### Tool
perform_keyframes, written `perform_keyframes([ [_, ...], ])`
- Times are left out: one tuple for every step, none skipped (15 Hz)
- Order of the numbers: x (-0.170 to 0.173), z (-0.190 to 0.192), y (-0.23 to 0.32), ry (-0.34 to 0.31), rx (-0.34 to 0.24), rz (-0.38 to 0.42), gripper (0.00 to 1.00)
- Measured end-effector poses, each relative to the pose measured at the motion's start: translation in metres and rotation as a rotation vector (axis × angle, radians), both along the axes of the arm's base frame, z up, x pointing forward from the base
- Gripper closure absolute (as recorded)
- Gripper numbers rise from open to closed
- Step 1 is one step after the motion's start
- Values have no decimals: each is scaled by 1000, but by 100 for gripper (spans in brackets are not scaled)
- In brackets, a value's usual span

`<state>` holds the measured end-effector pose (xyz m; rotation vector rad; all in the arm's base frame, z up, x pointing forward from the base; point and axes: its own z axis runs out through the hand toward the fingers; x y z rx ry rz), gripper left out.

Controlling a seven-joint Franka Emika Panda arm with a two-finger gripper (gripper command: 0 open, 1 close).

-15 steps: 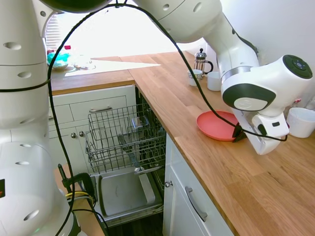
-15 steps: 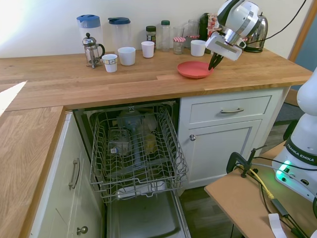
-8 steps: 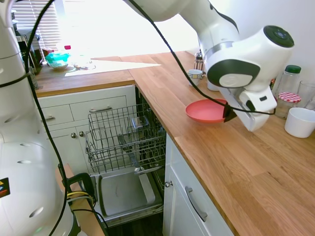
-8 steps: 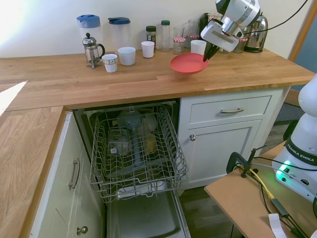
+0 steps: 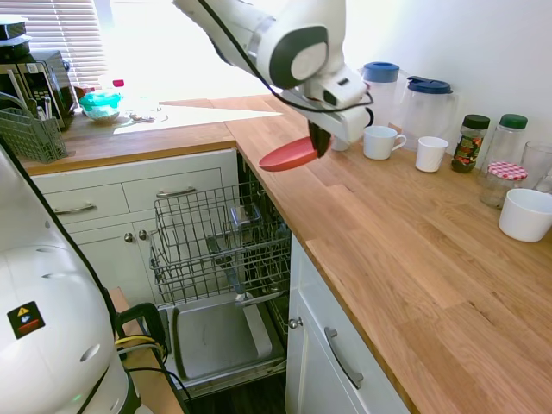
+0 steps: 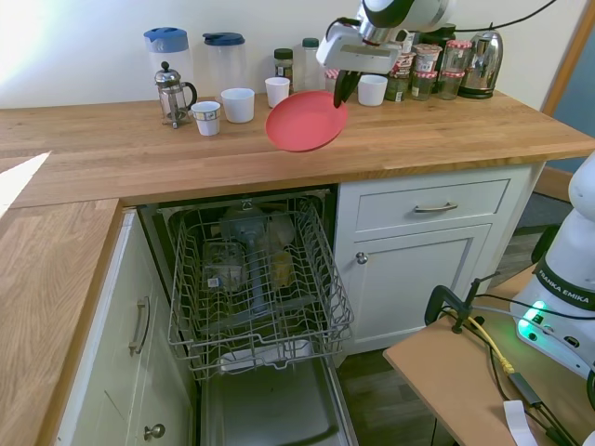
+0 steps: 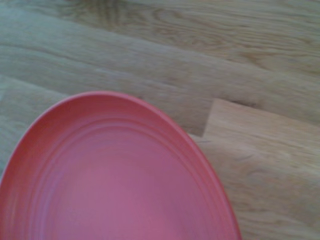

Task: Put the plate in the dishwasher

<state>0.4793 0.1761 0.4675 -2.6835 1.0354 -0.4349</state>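
Gripper point(image 6: 341, 91) pinches the plate point(image 6: 306, 121) by its rim, tilted above the wooden counter point(image 6: 446, 139). Dishwasher point(image 6: 256, 288) rack contents are hard to make out.

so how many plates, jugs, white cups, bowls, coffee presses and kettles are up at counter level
plate: 1
jugs: 2
white cups: 4
teal bowl: 1
coffee press: 1
kettle: 1
total: 10
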Motion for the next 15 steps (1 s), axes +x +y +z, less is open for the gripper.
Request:
perform_keyframes([
  [-14, 2, 31, -12, -41, 25, 100],
  [-27, 3, 62, -24, -80, 51, 100],
  [-42, 5, 91, -35, -124, 78, 100],
  [-55, 6, 118, -48, -170, 105, 100],
  [-67, 5, 143, -63, -215, 131, 100],
  [-77, 3, 164, -74, -256, 155, 100],
  [-84, 1, 183, -81, -296, 179, 100],
  [-88, -2, 199, -93, -341, 202, 100],
  [-90, -6, 212, -103, -383, 225, 100],
  [-91, -12, 225, -111, -427, 253, 100],
  [-93, -19, 238, -118, -472, 283, 100],
  [-96, -26, 251, -123, -513, 314, 100],
  [-102, -32, 264, -133, -552, 351, 100],
  [-111, -38, 276, -149, -589, 389, 100],
  [-120, -42, 285, -178, -626, 428, 100],
])
